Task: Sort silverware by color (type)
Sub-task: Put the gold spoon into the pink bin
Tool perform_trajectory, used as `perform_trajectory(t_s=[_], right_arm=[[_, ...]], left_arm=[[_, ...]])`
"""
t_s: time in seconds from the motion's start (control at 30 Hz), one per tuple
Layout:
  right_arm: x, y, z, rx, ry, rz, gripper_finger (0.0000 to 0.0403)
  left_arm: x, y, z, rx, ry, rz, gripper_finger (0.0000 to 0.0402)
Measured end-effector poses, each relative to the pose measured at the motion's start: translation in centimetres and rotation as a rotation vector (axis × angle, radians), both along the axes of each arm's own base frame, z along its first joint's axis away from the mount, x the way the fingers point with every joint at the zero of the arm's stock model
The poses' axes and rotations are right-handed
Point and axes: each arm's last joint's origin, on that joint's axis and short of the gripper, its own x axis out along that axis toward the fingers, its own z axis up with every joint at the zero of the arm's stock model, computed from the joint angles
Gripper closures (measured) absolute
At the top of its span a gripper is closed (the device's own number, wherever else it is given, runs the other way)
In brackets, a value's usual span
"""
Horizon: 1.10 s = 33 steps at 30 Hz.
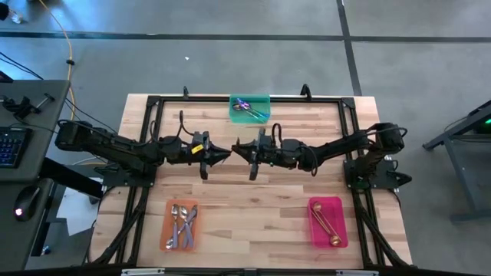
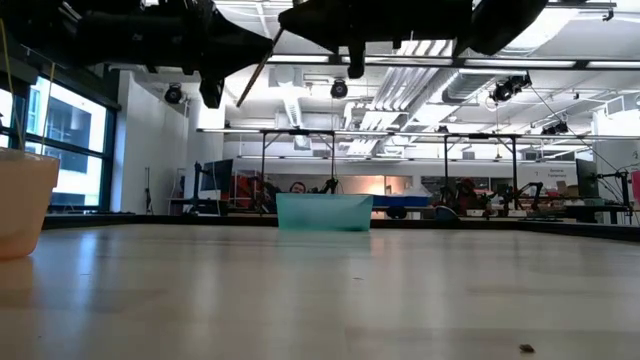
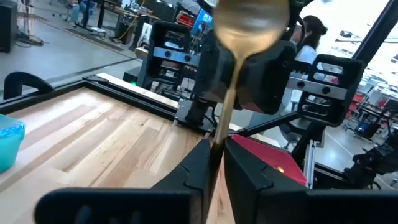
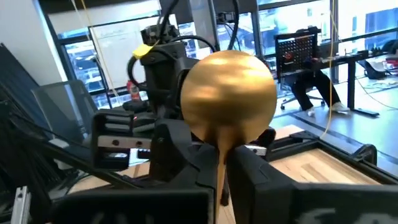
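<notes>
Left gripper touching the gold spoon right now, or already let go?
Touching. Left wrist view: the left gripper has both fingers slightly open around the gold spoon handle, a small gap.

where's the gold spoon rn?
High view: mid-table, in the air between the two facing grippers. The gold spoon has its handle loose between the left gripper's opening fingers; the right gripper pinches a gold handle.

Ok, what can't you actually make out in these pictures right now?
- Gold spoon: in the high view, too small to see between the left gripper and right gripper, which meet over mid-table.
- Spoons in the green tray: in the low view, hidden by its wall.
- Both arms: in the low view, cut off by the top edge.
- Orange tray: in the low view, cut off by the left edge.
</notes>
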Motion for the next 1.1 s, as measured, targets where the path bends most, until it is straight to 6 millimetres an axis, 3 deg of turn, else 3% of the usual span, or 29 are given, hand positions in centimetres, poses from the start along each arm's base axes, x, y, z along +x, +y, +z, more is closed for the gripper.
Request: perform_trajectory(t_s=[0.27, 0.43, 0.6, 0.8, 0.97, 1.1], right_arm=[[-1.4, 0.1, 2.4, -0.022, 0.010, 0.005, 0.0402], [-3.6, 1.2, 4.7, -0.011, 0.069, 0.027, 0.0402], [-7.9, 3.3, 6.6, 0.112, 0.241, 0.090, 0.0402], [-14.8, 6.4, 7.8, 0.482, 0.440, 0.184, 0.0403], [-19.6, 8.9, 7.2, 0.708, 0.596, 0.151, 0.0403], [-22.0, 10.3, 5.9, 0.815, 0.737, 0.099, 0.0403]], left_arm=[[0.0, 0.0, -0.2, 0.010, 0.025, -0.002, 0.0328], [-0.1, 0.0, -0.7, 0.084, 0.082, -0.007, 0.0333], [-0.6, -0.5, -0.2, 0.150, 0.088, -0.045, 0.0376], [-2.0, -1.2, 0.8, 0.214, 0.101, -0.065, 0.0396], [-3.1, -1.3, 1.4, 0.244, 0.124, -0.010, 0.0401], [-3.6, -1.3, 1.6, 0.245, 0.129, 0.005, 0.0401]])
